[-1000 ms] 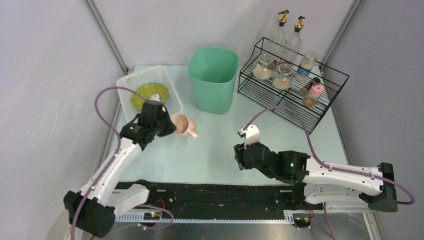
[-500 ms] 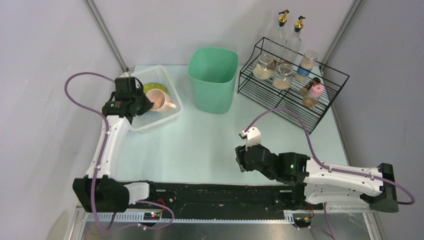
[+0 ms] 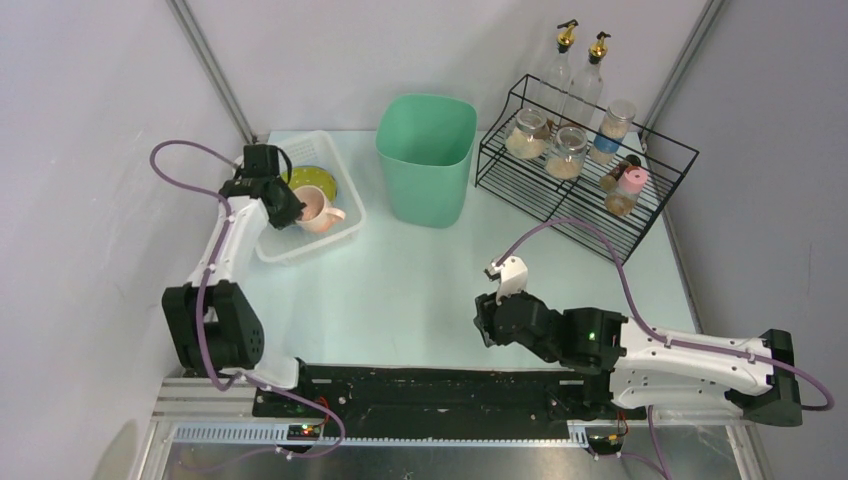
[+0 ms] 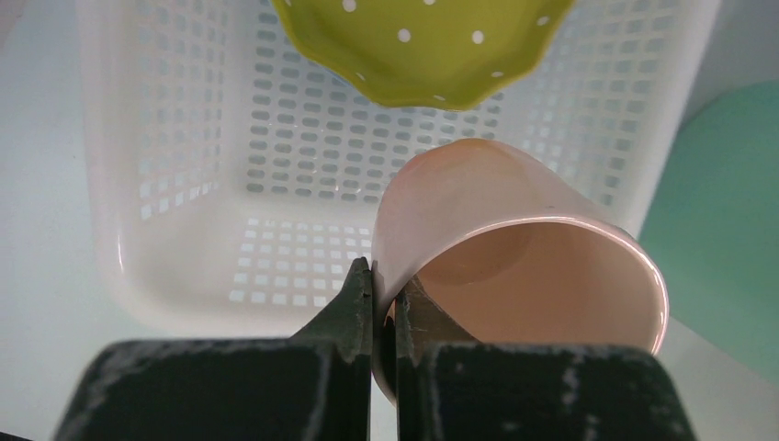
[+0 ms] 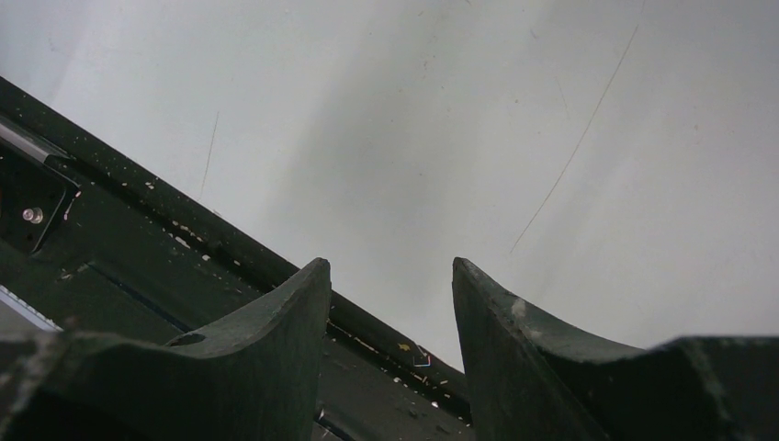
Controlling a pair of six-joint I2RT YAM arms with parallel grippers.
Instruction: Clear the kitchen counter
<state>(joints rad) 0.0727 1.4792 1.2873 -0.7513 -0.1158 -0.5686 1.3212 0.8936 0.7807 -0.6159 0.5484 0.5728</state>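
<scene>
Top view: we see left gripper [image 3: 290,203] now over white perforated basket [image 3: 345,232], upper left. Pink mug [image 3: 322,210], a second ago above kitchen counter [image 3: 420,290], hangs inside basket.
Left wrist: jaws clamped on mug wall, near dotted bowl [image 4: 423,46]; we judge only release remains.
Right wrist: right gripper [image 5: 390,276] parted, empty, at counter's front edge.

On counter [image 3: 420,290]: basket [image 3: 300,251] left, bin [image 3: 425,160] centre, rack [image 3: 556,198] right.

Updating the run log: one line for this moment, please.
left end effector: shut on pink cup, over white basket | right end effector: open, empty
</scene>
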